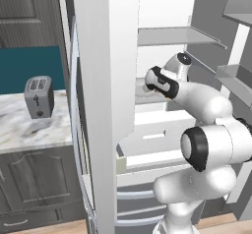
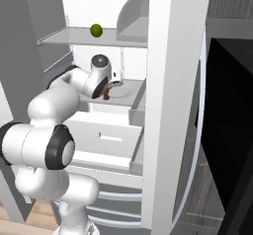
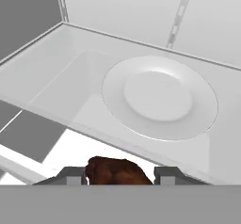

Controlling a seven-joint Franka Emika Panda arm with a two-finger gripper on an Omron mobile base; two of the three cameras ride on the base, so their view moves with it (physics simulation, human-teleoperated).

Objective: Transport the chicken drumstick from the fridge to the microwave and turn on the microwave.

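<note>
The white arm reaches into the open fridge (image 1: pixel 106 80) at mid-shelf height, its gripper (image 3: pixel 120 175) closed around the drumstick (image 3: pixel 117 172), pinched between the two fingertips (image 3: pixel 70 175). The hand view gives the close look: the dark brown meat sits between the tips at the near edge of the pale shelf (image 3: pixel 42 84), and a white plate (image 3: pixel 160 97) lies bare on that shelf just beyond, apart from the meat.

From the right base view the drumstick (image 2: pixel 106 95) is a small brown speck below the wrist, just in front of the plate (image 2: pixel 127 87), and a green lime (image 2: pixel 96 30) rests on the shelf above. White drawers (image 2: pixel 106 140) stand below the arm. At the far right of that view the dark glass front of the microwave (image 2: pixel 230 130) fills the wall beside the fridge.

The left base view hides the meat behind the forearm but shows what lies to the fridge's left: a grey toaster (image 1: pixel 39 97) on a marble counter (image 1: pixel 19 130), with dark cabinets below and a teal wall behind.
</note>
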